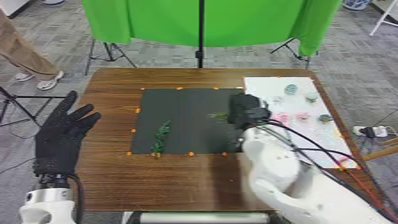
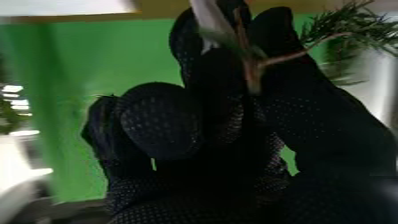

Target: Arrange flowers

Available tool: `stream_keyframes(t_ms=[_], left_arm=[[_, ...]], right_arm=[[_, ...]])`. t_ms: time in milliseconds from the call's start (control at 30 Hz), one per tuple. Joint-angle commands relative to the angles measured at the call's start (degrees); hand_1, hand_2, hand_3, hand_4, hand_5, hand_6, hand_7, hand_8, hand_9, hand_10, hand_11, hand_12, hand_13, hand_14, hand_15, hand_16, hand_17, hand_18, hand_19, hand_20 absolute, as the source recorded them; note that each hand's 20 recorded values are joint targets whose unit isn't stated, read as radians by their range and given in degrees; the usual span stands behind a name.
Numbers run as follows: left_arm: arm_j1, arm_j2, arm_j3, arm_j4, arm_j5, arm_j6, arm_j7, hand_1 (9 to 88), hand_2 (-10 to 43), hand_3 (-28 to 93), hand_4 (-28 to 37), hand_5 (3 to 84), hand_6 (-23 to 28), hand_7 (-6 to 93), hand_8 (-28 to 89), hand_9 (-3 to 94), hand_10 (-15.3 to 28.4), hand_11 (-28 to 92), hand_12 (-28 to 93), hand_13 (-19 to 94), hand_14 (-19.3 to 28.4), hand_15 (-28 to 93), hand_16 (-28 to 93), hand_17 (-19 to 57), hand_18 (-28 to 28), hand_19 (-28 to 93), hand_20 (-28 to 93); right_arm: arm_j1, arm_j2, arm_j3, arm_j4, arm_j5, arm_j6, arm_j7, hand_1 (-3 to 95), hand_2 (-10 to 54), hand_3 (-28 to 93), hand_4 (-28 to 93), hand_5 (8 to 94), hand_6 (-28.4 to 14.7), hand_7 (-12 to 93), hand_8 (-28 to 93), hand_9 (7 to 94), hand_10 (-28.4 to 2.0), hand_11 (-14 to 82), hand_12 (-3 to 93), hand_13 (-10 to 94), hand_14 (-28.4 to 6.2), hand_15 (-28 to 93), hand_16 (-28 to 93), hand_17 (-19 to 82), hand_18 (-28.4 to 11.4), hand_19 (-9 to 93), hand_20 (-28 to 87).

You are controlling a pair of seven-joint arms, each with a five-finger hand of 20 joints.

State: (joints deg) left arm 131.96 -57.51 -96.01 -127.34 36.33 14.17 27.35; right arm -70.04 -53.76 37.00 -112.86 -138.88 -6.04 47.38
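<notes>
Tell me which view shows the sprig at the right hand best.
The right wrist view: the sprig is large there, its forked stem pinched by the right hand, needles plain. The head view has a small green tuft beside that hand, its stem too small to make out.

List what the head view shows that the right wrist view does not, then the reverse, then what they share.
Head view: the open left hand, the dark mat with a green sprig lying on it, and the white sheet with pink flowers.

Right wrist view: close detail of the brown, forked stem.

Both: the right hand, the leafy greenery it holds, and the green cloth.
</notes>
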Motion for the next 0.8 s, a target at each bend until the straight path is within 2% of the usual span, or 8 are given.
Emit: stream_keyframes(t_ms=[33, 267, 367, 467, 500, 567, 800], left_arm=[[-0.63, -0.18, 0.32, -0.17, 0.76, 0.05, -1.52, 26.4, 7.6, 74, -20.7, 32.2, 6.6, 12.6, -9, 33.2, 19.7, 27, 14, 24, 25.7, 56, -7, -8.7, 23.6, 49, 24], [-2.14, -1.07, 0.70, 0.30, 1.61, -1.00, -3.46, 26.4, 7.6, 74, -20.6, 32.2, 6.6, 12.7, -9, 33.3, 19.8, 27, 13, 24, 25.8, 56, -7, -8.6, 23.6, 49, 24], [-2.23, -1.07, 0.74, 0.30, 1.71, -1.11, -3.70, 26.4, 7.5, 74, -20.6, 32.2, 6.6, 12.6, -9, 33.3, 19.9, 27, 13, 24, 25.7, 56, -7, -8.6, 23.6, 49, 24], [-2.24, -0.65, 0.96, 0.32, 1.52, -0.94, -3.38, 26.6, 7.5, 74, -20.7, 32.2, 6.6, 12.6, -9, 33.3, 19.8, 27, 13, 24, 25.7, 56, -7, -8.7, 23.6, 49, 24], [-2.39, -0.83, 0.99, 0.32, 1.65, -1.10, -3.81, 26.6, 7.5, 74, -20.6, 32.2, 6.6, 12.6, -9, 33.3, 19.8, 27, 14, 24, 25.7, 56, -7, -8.7, 23.6, 49, 24], [-2.85, -0.65, 1.47, 0.49, 1.61, -1.28, -3.68, 26.6, 7.5, 74, -20.6, 32.2, 6.6, 12.7, -9, 33.3, 19.8, 27, 13, 24, 25.7, 56, -7, -8.7, 23.6, 49, 24], [-4.05, -0.51, 2.34, 0.88, 1.77, -1.59, -4.21, 26.6, 7.5, 74, -20.5, 32.3, 6.6, 12.7, -9, 33.3, 19.8, 27, 14, 24, 25.7, 56, -7, -8.7, 23.6, 49, 24]], right_arm=[[7.17, -12.13, -9.45, 7.05, -2.55, -3.37, -1.61, 56.1, -9.5, 67, -28, 91.9, -0.4, 16, 6, 92.6, -11.2, 38.6, 22.2, 82, -9.6, 74, 17, 45, -25.3, 93, 56], [7.75, -15.02, -11.49, 12.82, -4.39, -6.33, 2.37, 55.3, -9.5, 67, -28, 92.4, -0.4, 16, 6, 92.2, -11.2, 40.6, 22.0, 82, -9.7, 75, 17, 46, -25.4, 93, 57], [7.62, -14.99, -12.24, 13.37, -4.69, -7.50, 3.31, 54.4, -9.5, 66, -28, 92.9, -0.4, 17, 6, 92.7, -11.2, 41.7, 21.7, 82, -9.6, 76, 17, 47, -25.5, 93, 58], [6.83, -15.64, -11.93, 13.30, -5.21, -9.87, 3.29, 53.8, -9.5, 66, -28, 93.3, -0.5, 18, 6, 92.9, -11.5, 42.5, 21.6, 83, -9.8, 76, 17, 47, -25.6, 93, 59], [6.39, -15.81, -11.75, 13.25, -5.51, -10.37, 3.21, 53.7, -9.5, 65, -28, 93.4, -0.6, 18, 6, 93.1, -11.5, 42.6, 21.5, 83, -9.9, 76, 17, 48, -25.7, 93, 59], [6.33, -15.93, -12.00, 13.39, -5.86, -10.87, 3.13, 52.7, -9.5, 65, -28, 93.5, -0.7, 18, 6, 93.3, -11.7, 42.4, 21.4, 83, -10.0, 76, 17, 48, -25.9, 93, 60], [6.16, -16.52, -12.17, 13.11, -4.25, -9.13, 2.78, 48.1, -9.5, 67, -28, 92.3, -0.6, 17, 3, 93.5, -11.8, 41.8, 21.2, 83, -10.1, 76, 17, 48, -26.2, 93, 61]])
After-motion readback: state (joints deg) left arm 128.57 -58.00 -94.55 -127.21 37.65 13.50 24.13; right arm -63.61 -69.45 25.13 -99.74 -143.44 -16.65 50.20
